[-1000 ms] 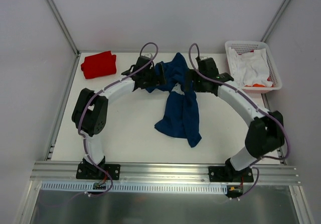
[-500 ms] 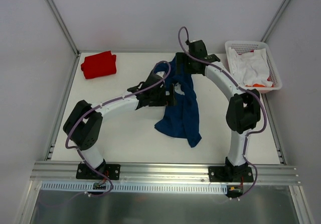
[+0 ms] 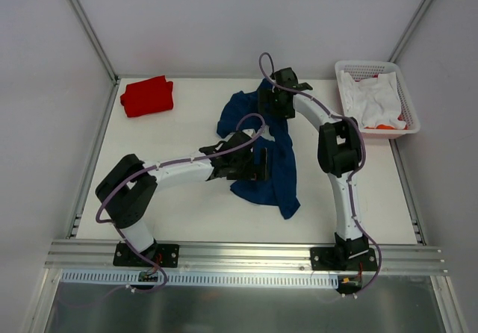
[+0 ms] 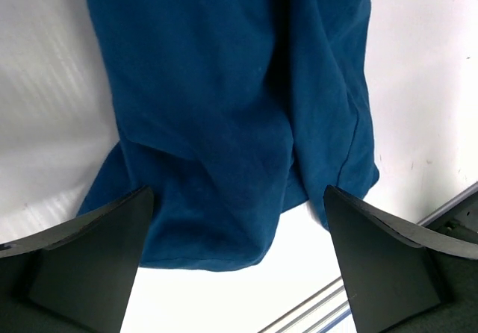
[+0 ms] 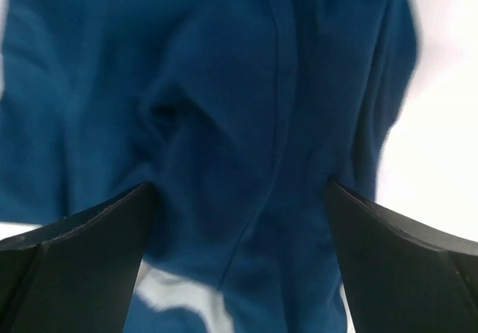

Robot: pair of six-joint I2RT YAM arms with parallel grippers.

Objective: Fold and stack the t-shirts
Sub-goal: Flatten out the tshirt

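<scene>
A navy blue t-shirt (image 3: 272, 170) lies crumpled and uneven in the middle of the white table (image 3: 187, 206). A red t-shirt (image 3: 147, 95) sits folded at the far left corner. My left gripper (image 3: 261, 165) hovers open over the blue shirt's lower half. In the left wrist view the blue shirt (image 4: 239, 109) and its hem lie below the left gripper (image 4: 239, 273), with nothing between the fingers. My right gripper (image 3: 277, 106) is open above the shirt's far end. The right wrist view is filled with the blue shirt (image 5: 246, 124) under the right gripper (image 5: 239, 266).
A white plastic basket (image 3: 403, 94) holding white cloth stands at the far right. Grey walls and metal posts close in the table on three sides. An aluminium rail (image 3: 246, 254) runs along the near edge by the arm bases.
My left gripper slid right and nearer, from the shirt's far left part to over its lower half. My right arm folded up and its gripper swung left to the shirt's far end.
</scene>
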